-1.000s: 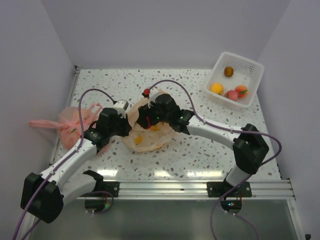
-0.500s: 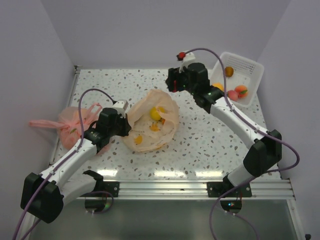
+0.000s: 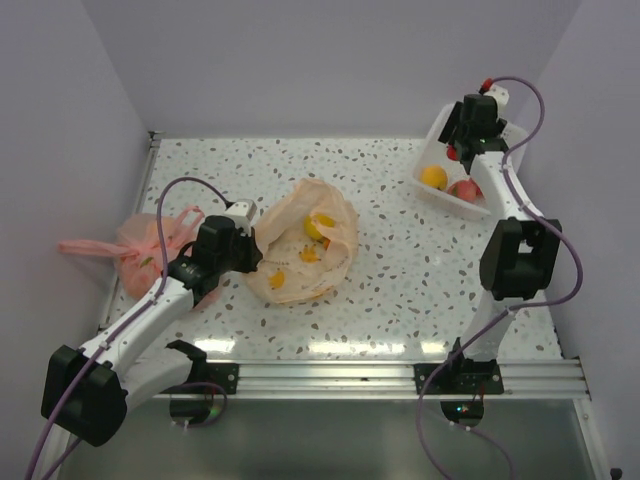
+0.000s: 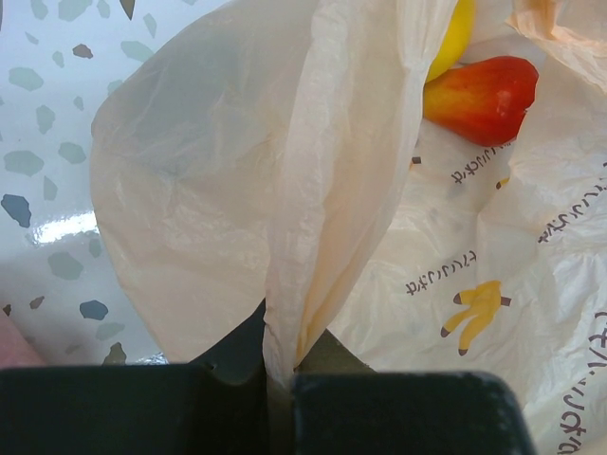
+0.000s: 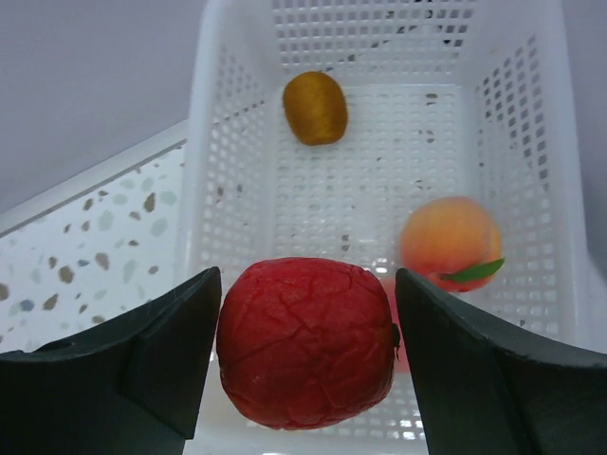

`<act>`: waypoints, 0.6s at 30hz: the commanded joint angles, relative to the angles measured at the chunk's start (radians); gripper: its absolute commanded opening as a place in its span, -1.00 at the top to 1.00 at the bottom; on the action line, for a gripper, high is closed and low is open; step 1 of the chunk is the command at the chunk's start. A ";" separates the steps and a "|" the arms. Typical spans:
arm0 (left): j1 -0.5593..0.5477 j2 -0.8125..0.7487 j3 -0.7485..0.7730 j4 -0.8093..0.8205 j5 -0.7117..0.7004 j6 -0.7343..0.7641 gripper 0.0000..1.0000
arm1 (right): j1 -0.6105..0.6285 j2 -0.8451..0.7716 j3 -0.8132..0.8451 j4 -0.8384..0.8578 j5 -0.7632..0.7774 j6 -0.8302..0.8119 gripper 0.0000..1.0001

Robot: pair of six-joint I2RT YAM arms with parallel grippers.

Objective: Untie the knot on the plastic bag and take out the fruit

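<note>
The pale peach plastic bag [image 3: 300, 255] lies mid-table with its mouth spread open; no knot shows. My left gripper [image 3: 254, 251] is shut on a pinched fold of its rim [image 4: 285, 313]. Inside the plastic bag [image 4: 190, 171] lie a red fruit [image 4: 479, 95] and a yellow fruit [image 4: 457, 33]. My right gripper [image 3: 462, 143] hovers over the white basket [image 3: 426, 150] at the back right. It is opening around a wrinkled red fruit [image 5: 305, 341], which sits between both fingers [image 5: 171, 351] above the basket floor.
The basket [image 5: 228, 190] holds a brown fruit [image 5: 315, 107] and a peach [image 5: 450, 237]; an orange fruit [image 3: 433, 177] shows from above. A pink tied bag [image 3: 150, 245] lies at the table's left edge, beside my left arm. Walls close in on three sides.
My right arm rose out of the bag with the red fruit and swung back and right to above the basket. The left gripper kept its hold on the bag.
</note>
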 commanded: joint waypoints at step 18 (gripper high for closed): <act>0.008 -0.008 0.002 0.025 0.004 0.026 1.00 | 0.197 -0.253 -0.106 0.040 -0.102 -0.126 -0.97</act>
